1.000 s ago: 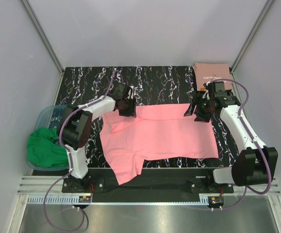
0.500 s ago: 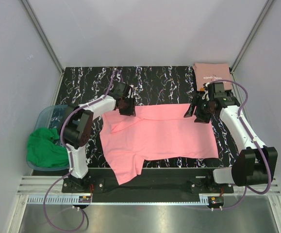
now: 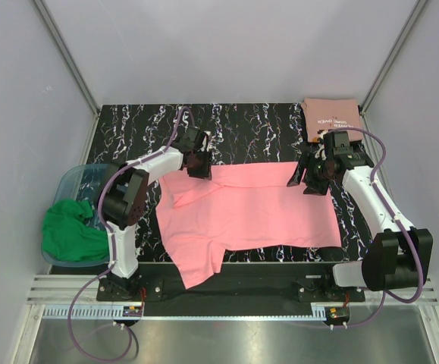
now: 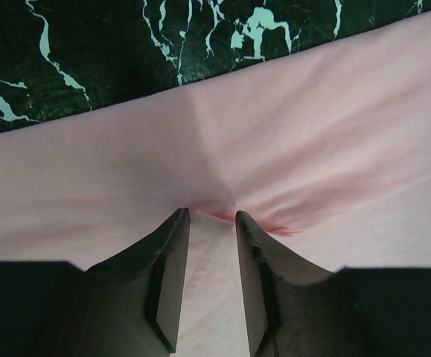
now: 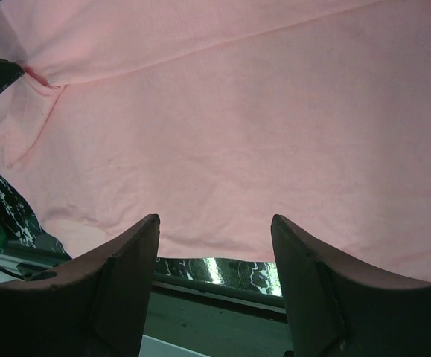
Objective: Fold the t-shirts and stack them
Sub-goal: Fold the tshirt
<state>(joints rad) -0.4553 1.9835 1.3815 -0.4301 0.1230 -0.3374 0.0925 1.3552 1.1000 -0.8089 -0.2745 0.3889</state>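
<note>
Green cloth (image 3: 67,231) in tub (image 3: 71,178) at 9 o'clock, salmon tee (image 3: 331,115) at 1. Left gripper (image 4: 211,216) jaws sit narrow at pink tee's (image 3: 249,208) far edge, can't tell if gripped. Right gripper (image 5: 214,219) jaws wide apart.

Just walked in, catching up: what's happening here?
Two robot arms are working on a bright pink t-shirt spread on the marbled table. The left gripper is narrowed around a pucker at its far edge; the right gripper hovers open over the far right corner. A salmon t-shirt lies folded at the back right.

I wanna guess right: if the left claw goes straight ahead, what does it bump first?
The pink t-shirt. The left claw has its tips right at a puckered fold of the cloth, probably touching it.
</note>
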